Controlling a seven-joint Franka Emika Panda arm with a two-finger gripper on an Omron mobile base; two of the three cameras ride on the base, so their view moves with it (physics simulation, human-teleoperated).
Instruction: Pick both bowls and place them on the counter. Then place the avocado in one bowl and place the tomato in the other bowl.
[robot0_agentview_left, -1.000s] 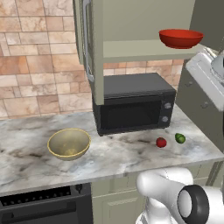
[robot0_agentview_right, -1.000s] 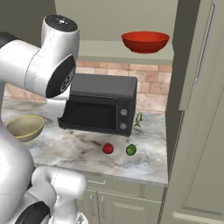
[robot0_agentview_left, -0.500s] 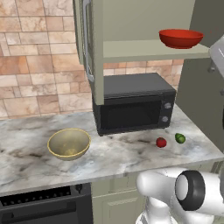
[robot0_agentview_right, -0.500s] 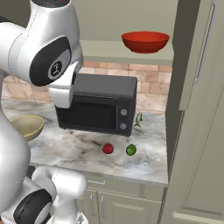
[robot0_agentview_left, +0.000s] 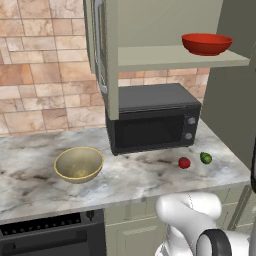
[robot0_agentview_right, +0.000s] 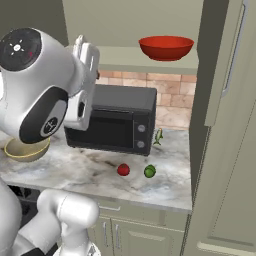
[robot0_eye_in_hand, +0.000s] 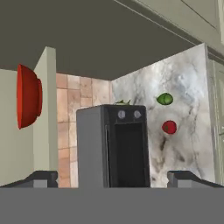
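The glossy red bowl sits on the open cabinet shelf above the microwave. The tan-olive bowl stands upright on the marble counter, left of the microwave, half hidden by my arm in the right base view. The tomato and the avocado lie side by side on the counter in front of the microwave. My gripper is open and empty, raised in the air left of the shelf. The rolled hand view has the red bowl far off at its left.
A black microwave stands under the shelf. An open cabinet door hangs left of the shelf. A tall cabinet walls off the counter's right end. A small green sprig lies behind the avocado. An oven front sits below the counter.
The arm has swung up and the hand has risen toward the shelf's height. Both bowls, the tomato and the avocado have stayed where they were.
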